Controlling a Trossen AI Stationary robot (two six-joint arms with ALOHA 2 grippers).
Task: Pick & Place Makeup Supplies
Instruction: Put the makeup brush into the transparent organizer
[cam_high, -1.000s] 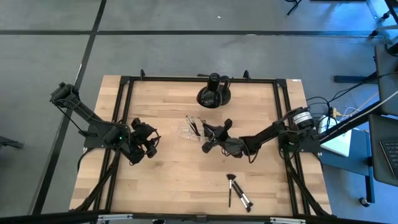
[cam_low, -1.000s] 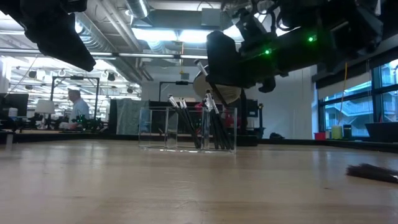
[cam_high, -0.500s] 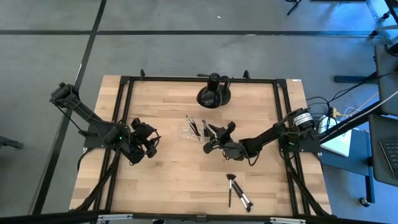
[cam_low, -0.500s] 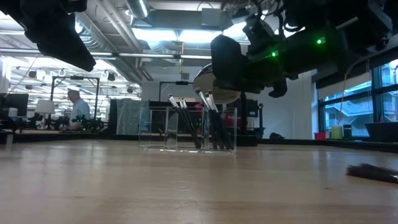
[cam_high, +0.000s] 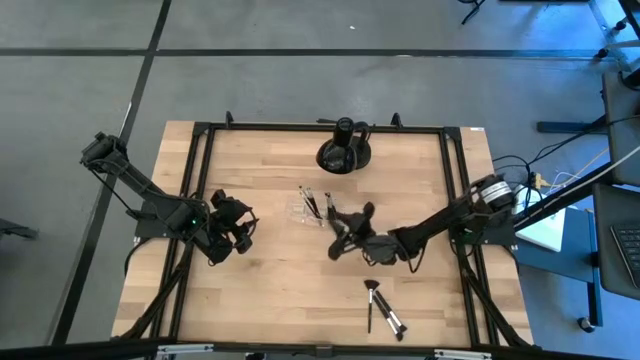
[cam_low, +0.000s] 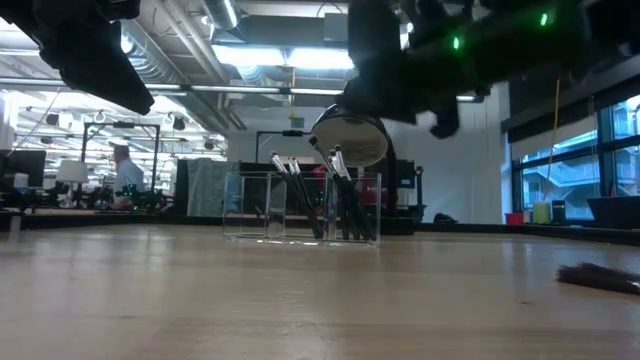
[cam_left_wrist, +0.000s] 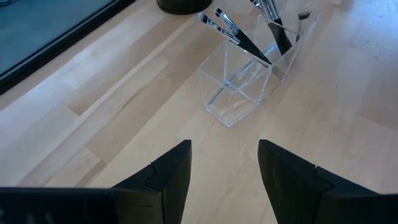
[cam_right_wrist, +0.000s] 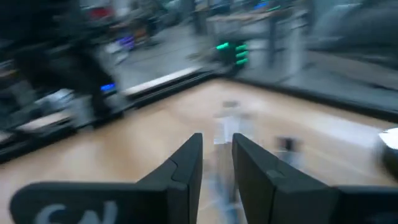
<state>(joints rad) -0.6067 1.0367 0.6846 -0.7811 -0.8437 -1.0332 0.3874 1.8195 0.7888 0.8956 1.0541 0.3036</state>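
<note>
Two loose makeup brushes are seen lying flat on the bare wood in the lower centre of the high view, their handles close together and one fluffy tip pointing toward the middle of the table. More brushes are stood upright or leaning in the clear organiser tray, just left of centre in the high view and at mid-frame in the low view.

Such brushes are judged to be light, thin and stiff along the handle, soft only at the bristles. A smooth dark handle is likely to roll or slip under a loose pinch. Hold is best taken at mid-handle or at the silver ferrule, across the shaft, with the bristles left untouched; because each one lies flush on the wood, the fingertips would need to be brought right down to the surface.

The organiser tray is divided into compartments. In the left wrist view the nearest compartment is shown without brushes, while the ones behind it are filled with dark handles leaning outward.

The right gripper is held above the table just beside the tray, at centre frame; its jaws are parted by a narrow gap and nothing is gripped. The left gripper is parked at left of centre, jaws spread apart and holding nothing.
</note>
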